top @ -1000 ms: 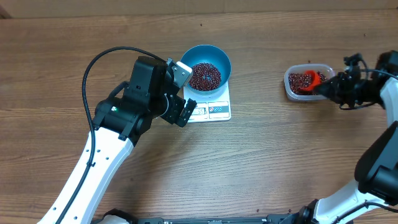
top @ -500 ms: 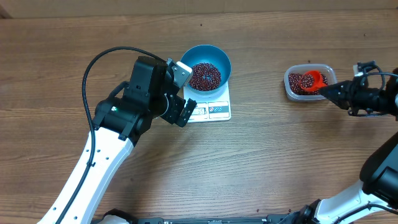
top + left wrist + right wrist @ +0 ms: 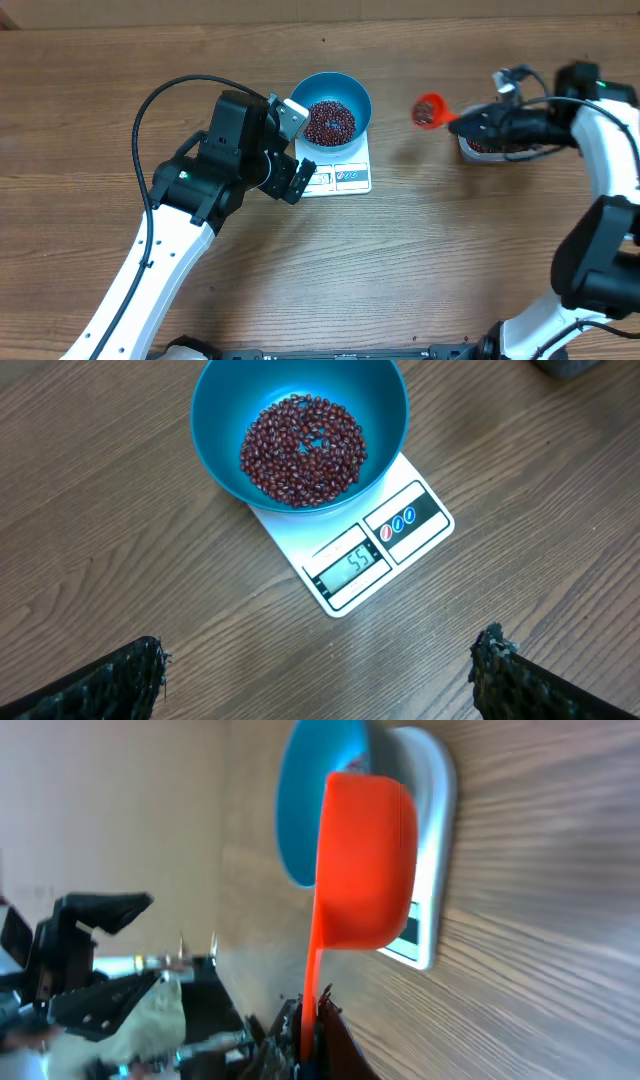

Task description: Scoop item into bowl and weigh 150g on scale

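A: Where do the beans [image 3: 303,448] sit?

B: Loose heap in the blue bowl [image 3: 334,84] on the white scale [image 3: 385,551]; a further load rides in the red scoop [image 3: 430,109], between the bowl and the clear tub [image 3: 468,146] on the counter [image 3: 420,250].

A: End effectors?

B: Right end effector [image 3: 462,121] clamped on the scoop's thin handle. Left end effector [image 3: 291,181] spread wide, hanging just beside the scale, holding nothing.

A: How will they handle?

B: Tiny, hard, smooth; likely to roll and scatter if the scoop tips. Pinching them is useless. Carry them by the stiff, light scoop, gripped at the handle, cup kept level. Display seems well short of target.
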`<state>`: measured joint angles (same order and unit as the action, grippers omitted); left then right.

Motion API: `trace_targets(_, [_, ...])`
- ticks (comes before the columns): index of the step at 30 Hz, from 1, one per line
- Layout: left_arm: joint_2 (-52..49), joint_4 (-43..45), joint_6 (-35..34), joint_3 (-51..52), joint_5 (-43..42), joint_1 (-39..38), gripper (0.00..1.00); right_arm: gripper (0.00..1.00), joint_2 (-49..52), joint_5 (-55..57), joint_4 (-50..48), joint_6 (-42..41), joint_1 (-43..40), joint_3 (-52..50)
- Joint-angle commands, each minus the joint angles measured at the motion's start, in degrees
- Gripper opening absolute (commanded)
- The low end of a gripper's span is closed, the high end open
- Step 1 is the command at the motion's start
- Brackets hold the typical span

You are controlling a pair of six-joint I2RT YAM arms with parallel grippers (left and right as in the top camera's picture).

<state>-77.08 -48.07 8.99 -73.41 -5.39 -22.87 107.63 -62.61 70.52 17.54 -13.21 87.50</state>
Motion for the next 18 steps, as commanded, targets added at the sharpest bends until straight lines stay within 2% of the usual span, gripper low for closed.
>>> trace_targets(1, [-0.55, 0.09, -0.63, 0.28, -0.46, 0.02, 1.0, 0.04, -0.26, -1.38, -3.06, -4.92, 5.38, 3.65])
trace_targets(8, [-0.55, 0.09, -0.63, 0.28, -0.46, 0.02, 1.0, 0.04, -0.26, 7.04, -16.15, -19.08, 15.89, 4.66])
trace_targets(12, [-0.55, 0.09, -0.63, 0.28, -0.46, 0.02, 1.0, 0.04, -0.26, 15.39, -21.4, -23.28, 20.94, 4.92])
trace_targets(14, [-0.55, 0.09, -0.63, 0.28, -0.46, 0.02, 1.0, 0.04, -0.26, 20.28, -22.97, -23.76, 23.26, 5.38])
trace_targets(18, [-0.55, 0.09, -0.63, 0.28, -0.46, 0.02, 0.99, 0.04, -0.26, 39.12, -21.49, -23.63, 29.24, 8.79])
